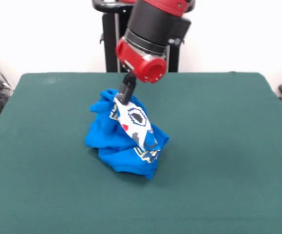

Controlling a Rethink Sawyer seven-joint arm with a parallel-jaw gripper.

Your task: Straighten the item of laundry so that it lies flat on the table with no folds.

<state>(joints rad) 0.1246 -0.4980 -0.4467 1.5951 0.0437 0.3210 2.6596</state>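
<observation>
Reaching down from twelve o'clock, the red and black arm (153, 36) plants its gripper (123, 99) on the top of the T-shirt (123, 139), and the black claw is pinched closed on a peak of cloth, with the white printed panel hanging stretched from it toward five o'clock. The blue shirt sits bunched in a rumpled heap, deep folds all round, a touch toward nine o'clock from the middle of the green table (228, 161). Blue cloth spills out at the heap's seven o'clock side, resting on the felt, while the lifted peak stands clear above the rest.
</observation>
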